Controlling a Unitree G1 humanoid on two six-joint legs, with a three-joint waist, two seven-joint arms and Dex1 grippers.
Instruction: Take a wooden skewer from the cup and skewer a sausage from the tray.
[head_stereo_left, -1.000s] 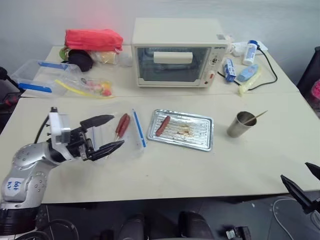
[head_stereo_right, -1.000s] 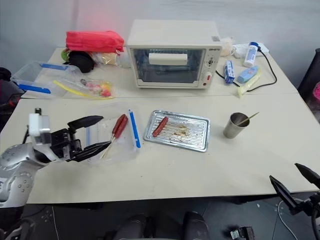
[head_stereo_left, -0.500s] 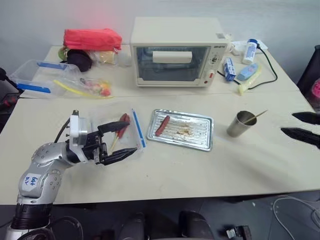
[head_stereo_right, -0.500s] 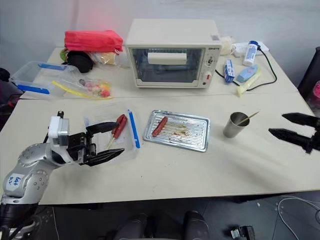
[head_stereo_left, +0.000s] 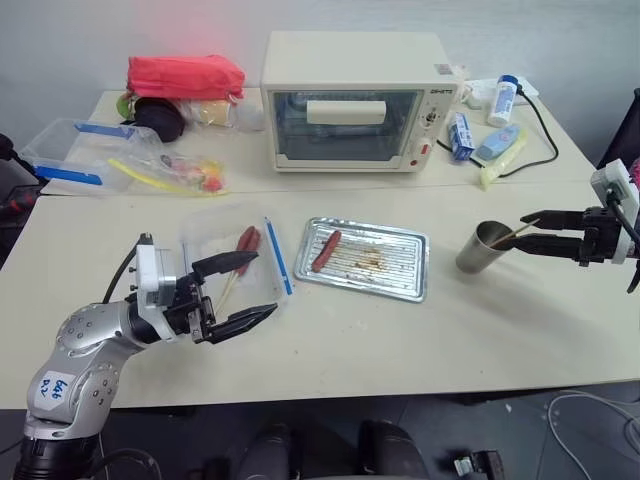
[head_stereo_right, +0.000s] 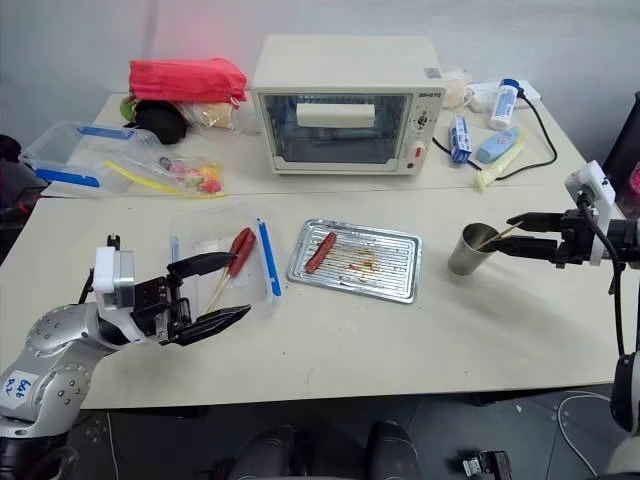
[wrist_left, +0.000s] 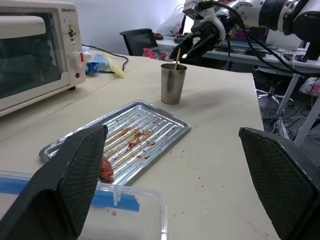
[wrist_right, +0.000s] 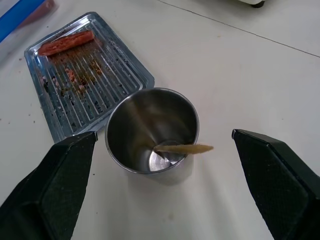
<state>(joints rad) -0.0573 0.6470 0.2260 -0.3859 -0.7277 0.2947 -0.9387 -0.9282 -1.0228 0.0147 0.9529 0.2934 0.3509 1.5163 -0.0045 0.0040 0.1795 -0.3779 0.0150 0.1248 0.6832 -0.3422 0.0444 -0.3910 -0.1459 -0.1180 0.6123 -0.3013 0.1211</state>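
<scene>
The steel cup (head_stereo_left: 486, 248) stands right of the tray (head_stereo_left: 400, 275) with one wooden skewer (wrist_right: 183, 148) leaning out of it toward the right. My right gripper (head_stereo_left: 524, 232) is open, level with the cup's rim. Its fingertips (head_stereo_right: 512, 219) flank the skewer's upper end without touching it. A reddish-brown sausage (head_stereo_left: 325, 250) lies at the tray's left end. Left of the tray, above the table's front, my left gripper (head_stereo_left: 262, 286) hangs open and empty, pointing toward the tray (wrist_left: 150, 131).
A clear plastic box with a blue strip (head_stereo_left: 279, 258) and skewered red sausages (head_stereo_left: 245, 248) lies between the left gripper and the tray. At the back stand a toaster oven (head_stereo_left: 355, 100), bottles (head_stereo_left: 503, 100), a cable, a red cloth (head_stereo_left: 185, 75) and a bag (head_stereo_left: 90, 155).
My right arm came from the table's front right corner and swung in over the table to the cup, jaws open throughout. The left gripper shifted a little to the right and toward the front.
</scene>
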